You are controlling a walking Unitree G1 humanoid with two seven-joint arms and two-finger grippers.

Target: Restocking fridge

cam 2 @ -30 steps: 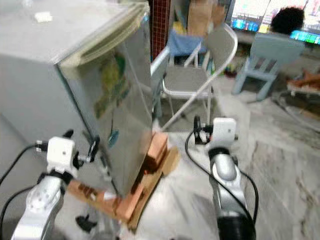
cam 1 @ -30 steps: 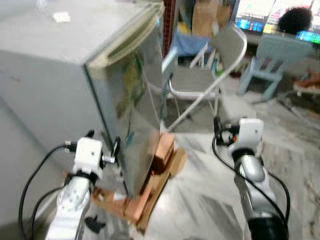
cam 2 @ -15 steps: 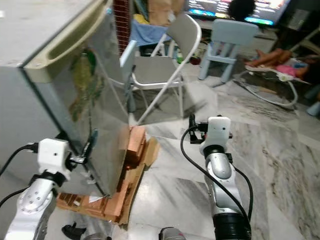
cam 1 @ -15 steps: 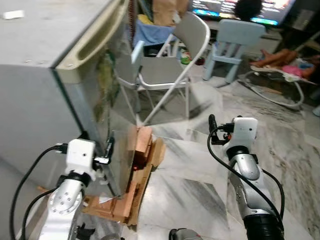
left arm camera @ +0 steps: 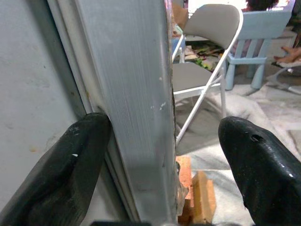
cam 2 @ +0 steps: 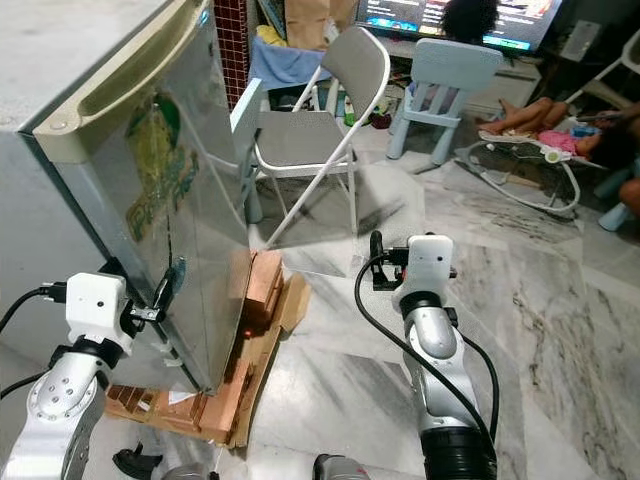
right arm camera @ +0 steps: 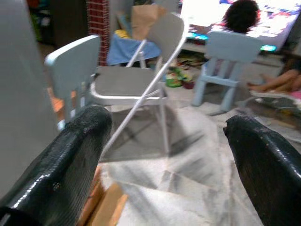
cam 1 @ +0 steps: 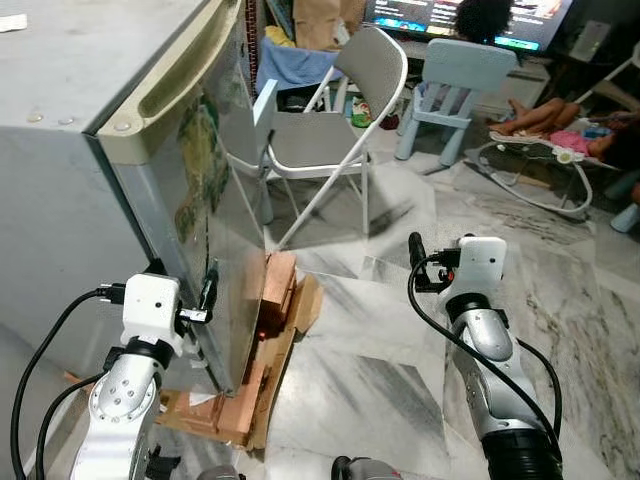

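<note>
On the marble floor, your spread left gripper point(left arm camera: 162, 155) is straddling the silver fridge door's point(left arm camera: 131, 94) upright edge; right gripper point(right arm camera: 164, 155) is idling open

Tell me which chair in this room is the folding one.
The grey metal folding chair beside the silver fridge, with thin crossed white legs. The two pale blue plastic chairs have fixed, thick legs.
</note>
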